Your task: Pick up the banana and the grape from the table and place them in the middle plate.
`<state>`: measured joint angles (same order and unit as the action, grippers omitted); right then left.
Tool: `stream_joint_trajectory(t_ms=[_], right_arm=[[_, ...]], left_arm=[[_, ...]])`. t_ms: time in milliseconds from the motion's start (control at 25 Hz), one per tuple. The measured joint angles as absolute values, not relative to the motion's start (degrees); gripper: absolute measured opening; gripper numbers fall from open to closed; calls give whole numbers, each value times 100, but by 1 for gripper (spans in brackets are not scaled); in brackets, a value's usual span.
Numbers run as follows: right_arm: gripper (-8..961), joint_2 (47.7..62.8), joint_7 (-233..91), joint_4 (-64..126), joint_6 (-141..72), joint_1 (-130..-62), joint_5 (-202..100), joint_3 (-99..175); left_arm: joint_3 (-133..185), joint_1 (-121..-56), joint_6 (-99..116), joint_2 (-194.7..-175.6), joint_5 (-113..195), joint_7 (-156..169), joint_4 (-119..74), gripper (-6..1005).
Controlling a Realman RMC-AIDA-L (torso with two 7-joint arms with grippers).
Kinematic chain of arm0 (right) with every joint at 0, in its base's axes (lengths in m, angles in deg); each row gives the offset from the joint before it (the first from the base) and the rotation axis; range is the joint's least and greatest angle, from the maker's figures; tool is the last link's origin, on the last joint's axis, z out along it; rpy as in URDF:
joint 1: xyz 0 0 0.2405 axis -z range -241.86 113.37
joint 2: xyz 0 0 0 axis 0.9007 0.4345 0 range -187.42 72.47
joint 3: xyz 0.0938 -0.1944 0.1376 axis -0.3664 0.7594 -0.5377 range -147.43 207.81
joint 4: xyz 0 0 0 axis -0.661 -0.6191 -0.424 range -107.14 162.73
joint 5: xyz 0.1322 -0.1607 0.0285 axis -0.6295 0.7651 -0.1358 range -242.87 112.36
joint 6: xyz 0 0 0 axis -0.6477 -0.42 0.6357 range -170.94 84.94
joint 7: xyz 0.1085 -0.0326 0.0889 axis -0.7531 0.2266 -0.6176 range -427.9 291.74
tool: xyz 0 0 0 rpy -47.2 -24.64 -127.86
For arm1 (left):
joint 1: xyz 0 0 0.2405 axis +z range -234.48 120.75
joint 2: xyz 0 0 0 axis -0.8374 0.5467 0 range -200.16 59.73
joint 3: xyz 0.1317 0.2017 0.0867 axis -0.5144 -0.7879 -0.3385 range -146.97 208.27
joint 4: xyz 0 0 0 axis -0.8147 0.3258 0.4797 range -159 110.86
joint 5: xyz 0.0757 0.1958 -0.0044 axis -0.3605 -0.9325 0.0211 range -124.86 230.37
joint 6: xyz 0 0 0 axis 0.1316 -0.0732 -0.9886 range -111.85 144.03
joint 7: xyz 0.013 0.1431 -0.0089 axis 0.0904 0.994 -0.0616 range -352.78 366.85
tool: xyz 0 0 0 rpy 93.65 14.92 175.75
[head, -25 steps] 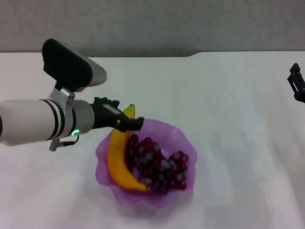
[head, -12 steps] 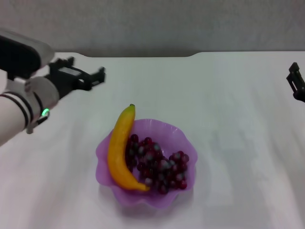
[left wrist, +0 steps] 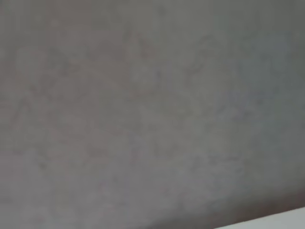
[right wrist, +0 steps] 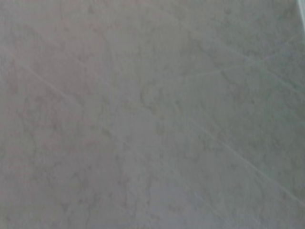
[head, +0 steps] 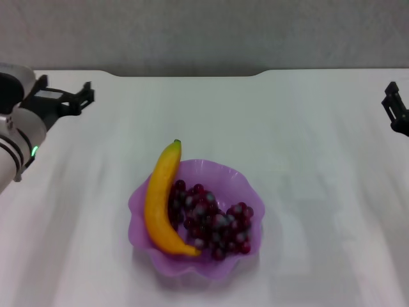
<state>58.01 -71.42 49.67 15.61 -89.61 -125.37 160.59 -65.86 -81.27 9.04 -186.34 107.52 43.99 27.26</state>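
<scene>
The purple middle plate (head: 248, 185) with a scalloped rim sits on the white table (head: 307, 128), near the front centre in the head view. The yellow banana (head: 158, 198) lies in it along its left side, with the green stem tip sticking out over the far rim. The dark red grape (head: 214, 220) bunch fills the plate's middle and right. My left gripper (head: 66, 91) hangs open and empty over the table's far left corner, well away from the plate. At the right edge my right gripper (head: 397, 110) is only partly in view. Both wrist views show plain grey wall.
The table's far edge runs along a grey wall (head: 204, 32). White tabletop surrounds the plate on every side.
My left arm has pulled back from the plate's far-left rim to the table's far left corner, leaving the banana in the plate. The right gripper has stayed put.
</scene>
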Motion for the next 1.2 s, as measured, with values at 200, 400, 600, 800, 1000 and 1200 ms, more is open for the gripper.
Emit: stream_joint_trajectory(t_ms=[200, 400, 600, 800, 1000, 1200], right_arm=[[725, 5801, -7142, 4968, 1555, -9016, -12536, 16086], [725, 5801, -7142, 4968, 1552, -9060, -12537, 16088], [724, 5801, -7142, 4969, 1552, -9062, -12537, 16095], [724, 5801, -7142, 4983, 1552, -9068, -12537, 16097], [724, 5801, -7142, 4974, 1553, -9111, -12537, 16096], [724, 5810, -7142, 4968, 1553, -9152, -12537, 16096]], left_arm=[[-6509, -8415, 141, -18632, 10774, 4277, 1977, 890], [-6608, -8573, -924, -18614, 10483, 3492, 1172, 890], [-6628, -8669, -1143, -18464, 9397, 1647, 780, 890], [-6603, -8731, -1413, -18290, 7873, -211, 391, 890], [-6582, -8953, -1979, -18324, 7448, -449, -313, 890], [-6571, -9021, -2122, -18358, 7431, -420, -567, 891]])
